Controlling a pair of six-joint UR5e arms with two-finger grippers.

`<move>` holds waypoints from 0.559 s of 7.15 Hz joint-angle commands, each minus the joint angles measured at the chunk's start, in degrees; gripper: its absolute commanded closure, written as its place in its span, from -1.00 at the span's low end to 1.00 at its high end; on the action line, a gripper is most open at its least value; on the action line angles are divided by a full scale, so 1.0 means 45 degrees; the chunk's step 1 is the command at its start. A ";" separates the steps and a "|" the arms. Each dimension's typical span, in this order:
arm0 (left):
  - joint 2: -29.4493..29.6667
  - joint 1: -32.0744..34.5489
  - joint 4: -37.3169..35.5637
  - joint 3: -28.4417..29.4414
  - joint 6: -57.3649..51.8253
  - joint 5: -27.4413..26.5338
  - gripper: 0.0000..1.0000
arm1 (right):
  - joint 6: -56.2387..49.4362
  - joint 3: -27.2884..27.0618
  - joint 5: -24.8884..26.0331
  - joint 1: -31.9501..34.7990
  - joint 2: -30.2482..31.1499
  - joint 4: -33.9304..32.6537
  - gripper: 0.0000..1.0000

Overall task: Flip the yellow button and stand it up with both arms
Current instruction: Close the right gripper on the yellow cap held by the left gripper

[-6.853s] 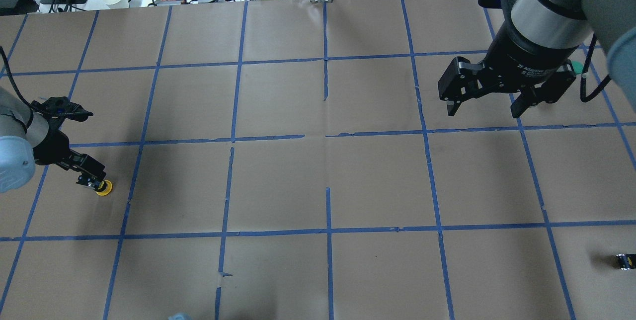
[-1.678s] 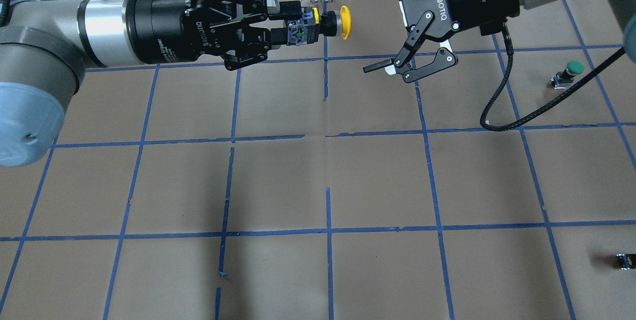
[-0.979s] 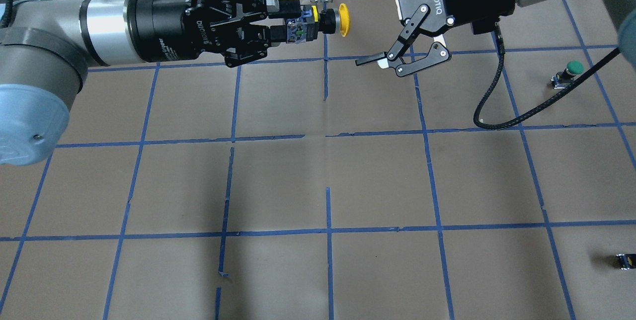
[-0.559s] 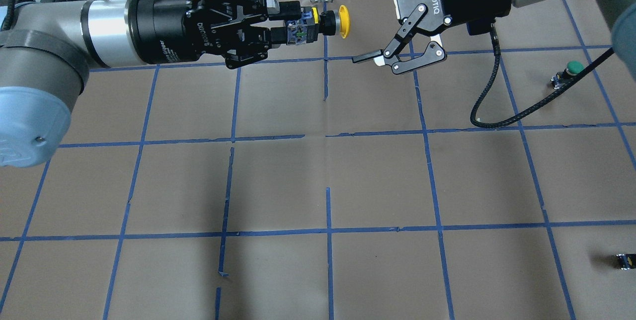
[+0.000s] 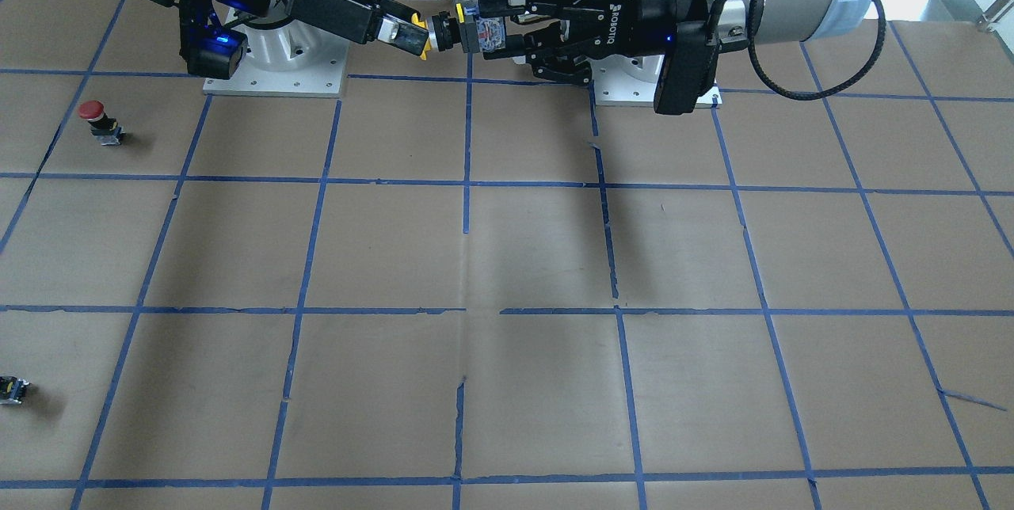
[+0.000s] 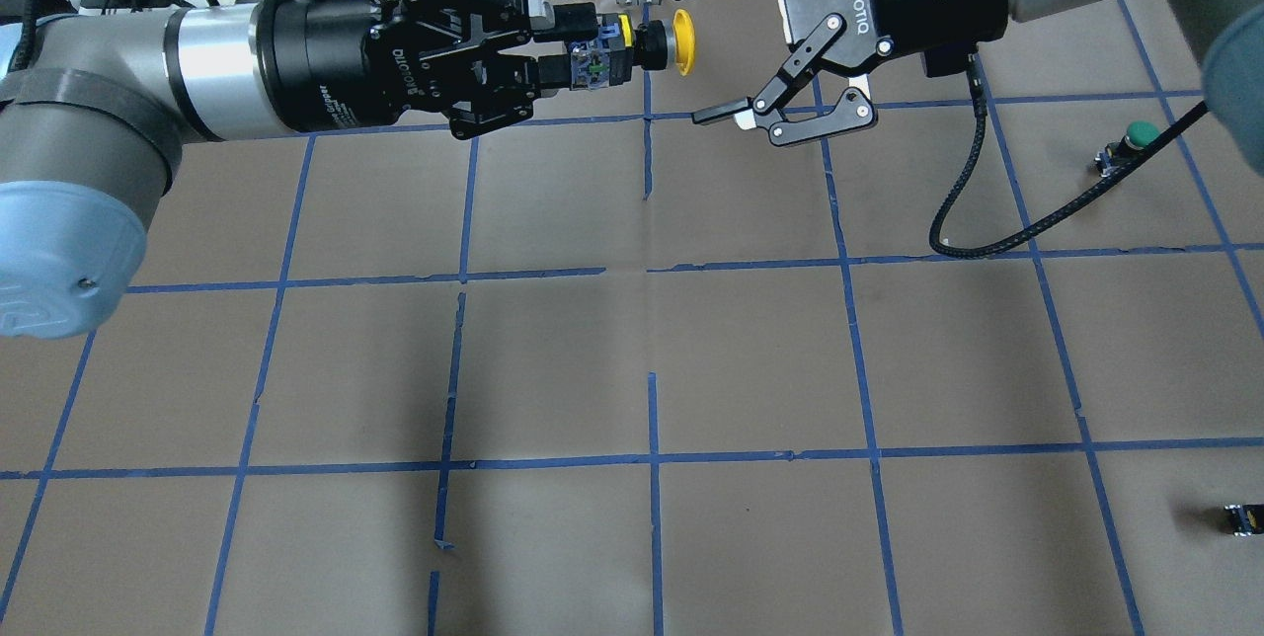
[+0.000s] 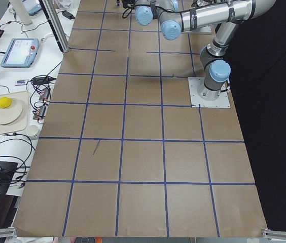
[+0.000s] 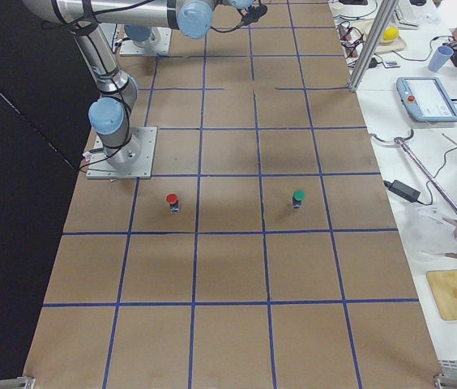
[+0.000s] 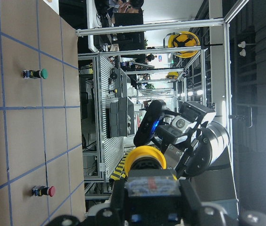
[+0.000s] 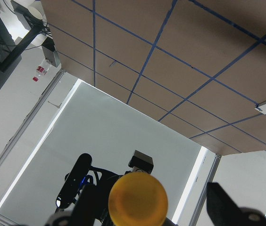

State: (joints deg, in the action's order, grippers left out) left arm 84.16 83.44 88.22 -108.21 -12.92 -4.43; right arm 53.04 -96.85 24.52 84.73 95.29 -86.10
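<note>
My left gripper (image 6: 571, 51) is shut on the black and grey body of the yellow button (image 6: 683, 41) and holds it level in the air over the far middle of the table, cap pointing at my right gripper (image 6: 696, 48). The right gripper is open, with one fingertip on each side of the cap, not touching it. In the front view the left gripper (image 5: 507, 25) holds the button (image 5: 483, 32), and the right gripper (image 5: 408, 33) covers most of the cap. The cap shows in the left wrist view (image 9: 145, 157) and faces the right wrist camera (image 10: 137, 200).
A green-capped button (image 6: 1136, 140) stands at the far right. A red-capped button (image 5: 99, 120) stands near the right arm's base. The paper-covered table (image 6: 652, 359) carries a blue tape grid.
My right gripper has moved left, still open, until its fingertips straddle the yellow cap. My left gripper keeps the button still, after lifting it from the table's near left.
</note>
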 commanded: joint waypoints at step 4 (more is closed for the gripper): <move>-0.0049 -0.0007 -0.0014 -0.0133 0.0001 0.0047 0.96 | 0.0031 -0.0022 -0.0313 0.0000 -0.0003 -0.0027 -0.32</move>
State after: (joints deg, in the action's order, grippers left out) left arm 84.02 83.42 88.22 -108.46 -12.86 -4.29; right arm 53.19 -97.08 23.51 84.73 95.27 -86.21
